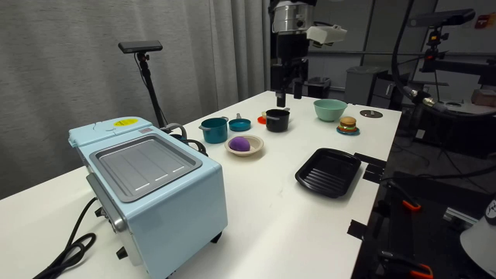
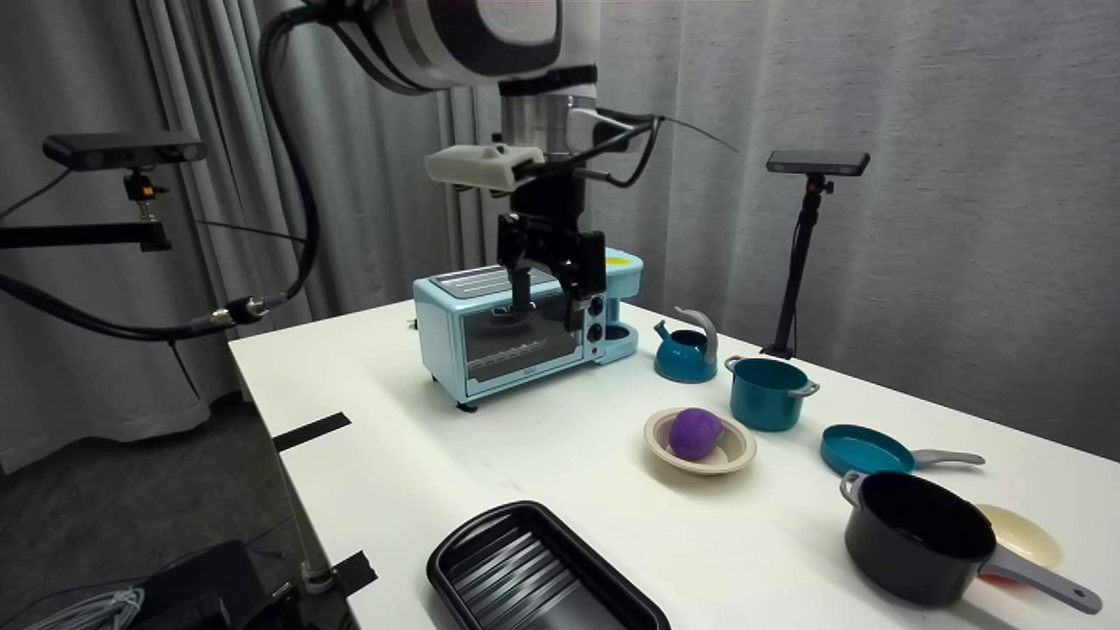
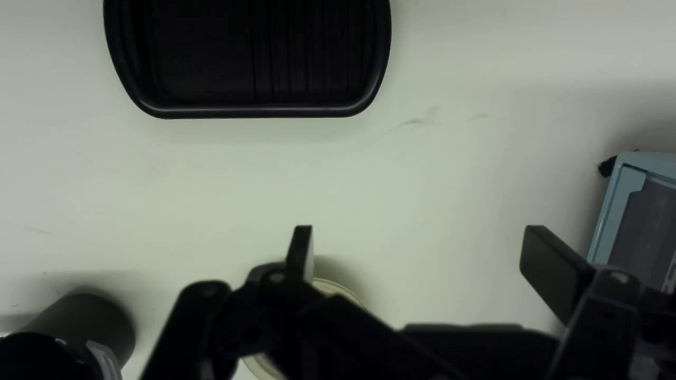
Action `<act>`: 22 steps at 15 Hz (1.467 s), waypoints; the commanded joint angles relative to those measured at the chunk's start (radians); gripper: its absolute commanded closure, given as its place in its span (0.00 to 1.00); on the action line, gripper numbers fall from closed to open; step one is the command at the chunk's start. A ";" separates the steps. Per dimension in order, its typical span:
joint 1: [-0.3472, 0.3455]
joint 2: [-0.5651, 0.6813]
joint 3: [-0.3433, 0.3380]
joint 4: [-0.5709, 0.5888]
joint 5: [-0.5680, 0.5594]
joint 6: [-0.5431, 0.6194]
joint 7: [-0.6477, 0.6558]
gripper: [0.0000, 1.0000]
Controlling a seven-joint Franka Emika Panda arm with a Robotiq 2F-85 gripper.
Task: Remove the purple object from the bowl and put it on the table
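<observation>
White table (image 1: pixel 267 201); black tape (image 2: pixel 311 431) at edge; grey curtains (image 1: pixel 85 77) behind

We see a white table (image 2: pixel 542 446), on it a light-blue toaster oven (image 2: pixel 525 348), teal kettle (image 2: pixel 684 359), teal pot (image 2: pixel 766 404), teal pan (image 2: pixel 864 451), beige bowl (image 2: pixel 733 451), black saucepan (image 2: pixel 906 547), ribbed black tray (image 1: pixel 328 172), mint bowl (image 1: pixel 329 111), small blue plate (image 1: pixel 348 133), round lid (image 1: pixel 371 114), black tape (image 1: pixel 357 229) at its edge.

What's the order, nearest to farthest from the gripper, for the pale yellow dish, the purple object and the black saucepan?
In an exterior view, from the gripper:
1. Purple object, in the tan bowl.
2. Black saucepan, at lower right.
3. Pale yellow dish, partly behind the saucepan.
</observation>
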 commanded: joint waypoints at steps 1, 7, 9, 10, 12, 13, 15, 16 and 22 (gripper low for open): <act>0.000 0.192 -0.019 0.178 -0.014 0.016 0.038 0.00; 0.027 0.472 -0.029 0.374 -0.012 0.118 0.123 0.00; 0.044 0.565 -0.035 0.432 -0.015 0.151 0.164 0.00; 0.052 0.606 -0.039 0.461 -0.014 0.163 0.183 0.00; 0.070 0.680 -0.053 0.518 -0.023 0.175 0.229 0.00; 0.078 0.711 -0.061 0.545 -0.026 0.178 0.246 0.00; 0.089 0.760 -0.079 0.596 -0.034 0.175 0.276 0.00; 0.091 0.781 -0.088 0.621 -0.037 0.171 0.288 0.00; 0.085 0.889 -0.139 0.753 -0.044 0.152 0.332 0.00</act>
